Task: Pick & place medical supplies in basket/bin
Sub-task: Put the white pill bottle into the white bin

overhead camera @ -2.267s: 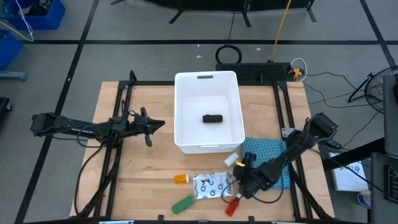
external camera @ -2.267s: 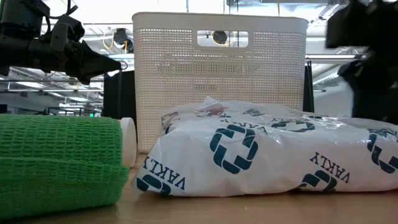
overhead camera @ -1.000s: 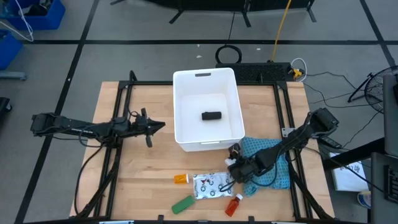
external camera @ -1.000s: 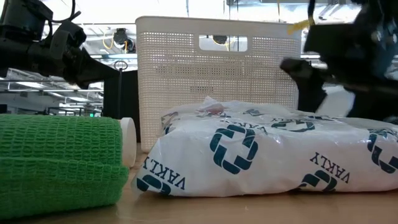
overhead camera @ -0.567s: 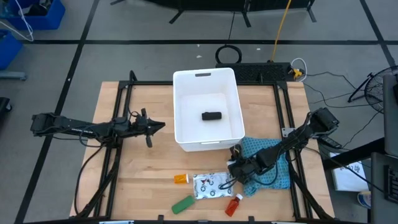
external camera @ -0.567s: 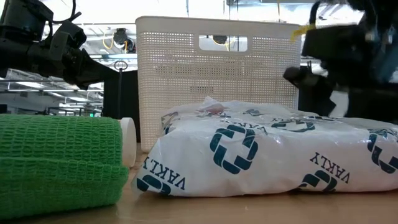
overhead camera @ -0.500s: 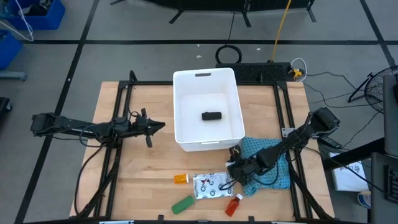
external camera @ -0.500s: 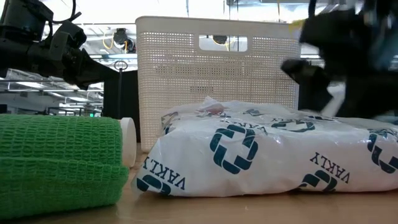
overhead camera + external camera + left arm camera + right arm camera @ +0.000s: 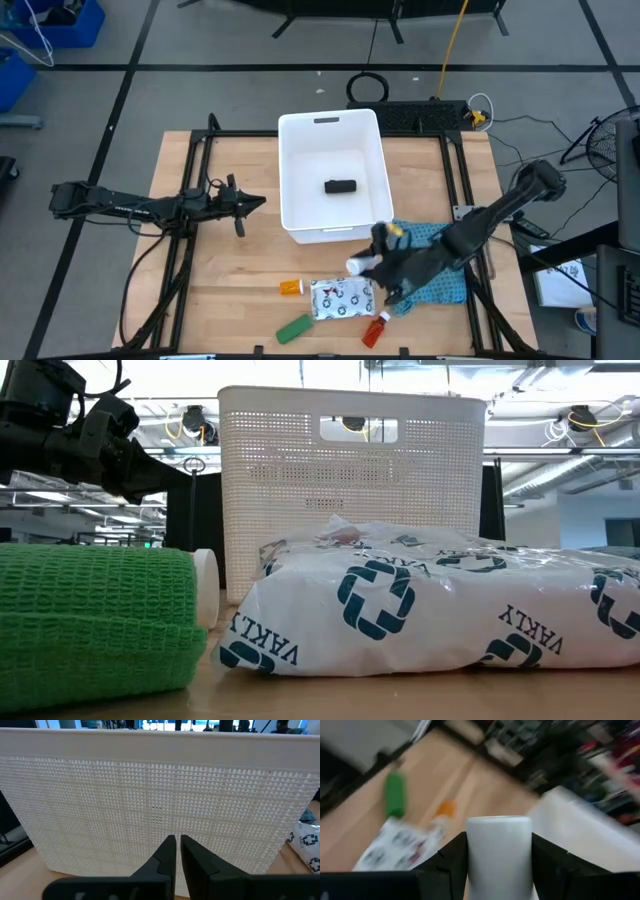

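Note:
The white bin (image 9: 333, 178) stands at the table's far middle with a black item (image 9: 341, 186) inside. My right gripper (image 9: 364, 265) is shut on a white bottle (image 9: 355, 266), between the bin's near wall and the white pouch (image 9: 340, 297). An orange bottle (image 9: 290, 287), a green roll (image 9: 294, 327) and a red bottle (image 9: 375, 328) lie on the table near the pouch. My left gripper (image 9: 256, 201) is shut and empty, left of the bin, facing its wall (image 9: 160, 800). My right gripper pinches the white bottle's round sides (image 9: 498, 855) between its two fingers (image 9: 451, 862). The fingers come about level from the table's right side. The bottle's end sticks out past the fingertips toward the left. It is lifted clear of the table and does not show in the low view.
A teal cloth (image 9: 440, 262) lies under my right arm at the near right. In the low view the green roll (image 9: 90, 615) and the pouch (image 9: 430, 605) fill the foreground before the bin (image 9: 350, 490). Bare wood lies left of the bin.
My right gripper has risen from the teal cloth's left edge, lifting the white bottle off the table, and has shifted a little toward the table's left. It has gone up out of the low view.

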Tool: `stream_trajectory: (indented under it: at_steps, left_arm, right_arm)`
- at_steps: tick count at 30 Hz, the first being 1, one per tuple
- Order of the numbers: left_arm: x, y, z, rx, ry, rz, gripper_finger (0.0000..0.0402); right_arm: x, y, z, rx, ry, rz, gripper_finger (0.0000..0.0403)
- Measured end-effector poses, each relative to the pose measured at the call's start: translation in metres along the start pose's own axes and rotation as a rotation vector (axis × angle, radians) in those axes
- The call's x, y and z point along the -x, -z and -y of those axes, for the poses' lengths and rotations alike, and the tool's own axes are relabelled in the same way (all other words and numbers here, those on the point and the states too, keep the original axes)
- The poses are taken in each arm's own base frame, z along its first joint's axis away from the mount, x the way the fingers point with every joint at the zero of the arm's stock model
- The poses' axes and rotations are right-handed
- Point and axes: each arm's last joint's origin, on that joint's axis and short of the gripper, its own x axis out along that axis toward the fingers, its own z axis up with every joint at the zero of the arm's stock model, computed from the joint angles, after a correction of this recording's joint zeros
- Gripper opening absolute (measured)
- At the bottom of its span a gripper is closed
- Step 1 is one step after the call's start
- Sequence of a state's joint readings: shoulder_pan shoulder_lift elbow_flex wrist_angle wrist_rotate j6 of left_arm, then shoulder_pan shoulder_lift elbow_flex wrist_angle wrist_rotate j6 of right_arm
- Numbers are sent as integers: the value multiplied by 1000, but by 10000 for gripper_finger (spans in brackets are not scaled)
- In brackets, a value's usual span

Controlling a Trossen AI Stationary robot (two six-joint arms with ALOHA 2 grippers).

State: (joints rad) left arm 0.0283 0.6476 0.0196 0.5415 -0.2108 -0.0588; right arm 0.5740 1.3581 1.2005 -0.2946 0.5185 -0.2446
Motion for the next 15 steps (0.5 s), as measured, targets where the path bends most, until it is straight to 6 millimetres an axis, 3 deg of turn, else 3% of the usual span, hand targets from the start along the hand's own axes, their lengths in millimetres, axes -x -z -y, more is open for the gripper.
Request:
stream_trajectory:
  at_steps: [3,7,11,15]
  left_arm:
    - [0,0,0,-1,0,0,31]
    - [0,0,0,0,1,0,31]
    - [0,0,0,4,1,0,31]
    - [0,0,0,18,2,0,31]
  right_arm:
    - [21,-18,27,-52,55,100,162]
    - [52,-19,56,-116,5,211,162]
    - [86,-3,69,-152,-16,236,162]
    - [109,24,70,-204,-17,301,163]
